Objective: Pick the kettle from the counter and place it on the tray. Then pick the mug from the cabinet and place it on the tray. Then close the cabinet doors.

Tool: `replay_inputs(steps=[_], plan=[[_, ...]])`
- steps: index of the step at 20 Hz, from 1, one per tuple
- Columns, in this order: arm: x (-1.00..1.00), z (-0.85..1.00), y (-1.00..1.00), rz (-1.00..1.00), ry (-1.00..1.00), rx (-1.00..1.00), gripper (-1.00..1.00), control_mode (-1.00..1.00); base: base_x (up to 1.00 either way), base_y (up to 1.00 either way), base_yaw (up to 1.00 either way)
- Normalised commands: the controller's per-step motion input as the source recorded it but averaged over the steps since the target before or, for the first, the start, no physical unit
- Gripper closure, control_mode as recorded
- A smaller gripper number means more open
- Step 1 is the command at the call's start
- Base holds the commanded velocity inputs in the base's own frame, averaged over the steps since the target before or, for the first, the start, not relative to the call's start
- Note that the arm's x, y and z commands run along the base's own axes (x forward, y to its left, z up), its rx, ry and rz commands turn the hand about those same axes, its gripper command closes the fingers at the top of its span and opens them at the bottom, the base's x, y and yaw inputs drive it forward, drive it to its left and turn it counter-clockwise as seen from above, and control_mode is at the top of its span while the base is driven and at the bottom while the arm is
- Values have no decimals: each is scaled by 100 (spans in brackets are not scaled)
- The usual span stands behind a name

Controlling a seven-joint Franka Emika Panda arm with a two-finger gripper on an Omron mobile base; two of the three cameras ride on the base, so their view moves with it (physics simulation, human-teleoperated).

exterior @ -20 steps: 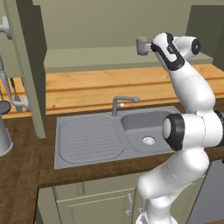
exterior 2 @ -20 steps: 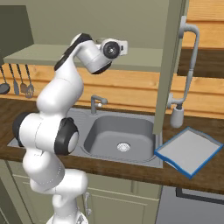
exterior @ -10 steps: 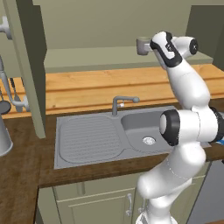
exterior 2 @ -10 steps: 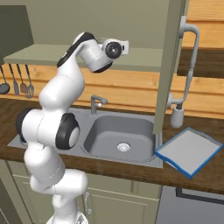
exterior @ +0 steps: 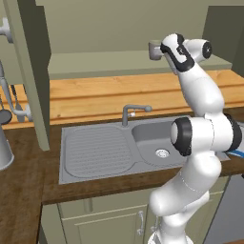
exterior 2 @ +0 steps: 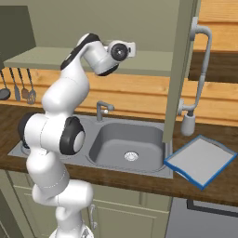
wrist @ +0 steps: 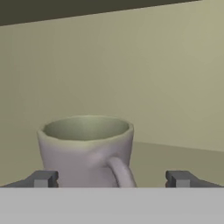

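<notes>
The grey-beige mug stands upright on the pale green shelf inside the open cabinet, its loop handle turned toward the hand camera. My gripper is open, one fingertip to each side of the mug's base and clear of it. From the left base view the mug sits just in front of the gripper. The light grey tray with its blue rim lies bare on the dark counter, right of the sink. The kettle is at the far left edge of the left base view.
The cabinet doors stand open: one at the left, one with a long curved handle between the sink and the tray. A steel sink with a tap lies below the arm. The pale kettle stands far left.
The arm has moved in toward the mug; the mug stands where it was and the fingers stay apart.
</notes>
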Motion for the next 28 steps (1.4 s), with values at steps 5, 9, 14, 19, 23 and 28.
replay_inputs(steps=[5, 9, 14, 19, 23, 28], plan=[[0, 0, 6, 0, 0, 0, 100, -100, 0, 0, 0], [0, 0, 0, 0, 0, 0, 100, -100, 0, 0, 0], [0, 0, 0, 0, 0, 0, 100, -100, 0, 0, 0], [0, 0, 0, 0, 0, 0, 100, -100, 0, 0, 0], [-5, 0, 0, 0, 0, 0, 100, -100, 0, 0, 0], [-15, 0, 1, 0, 0, 0, 100, -100, 0, 0, 0]])
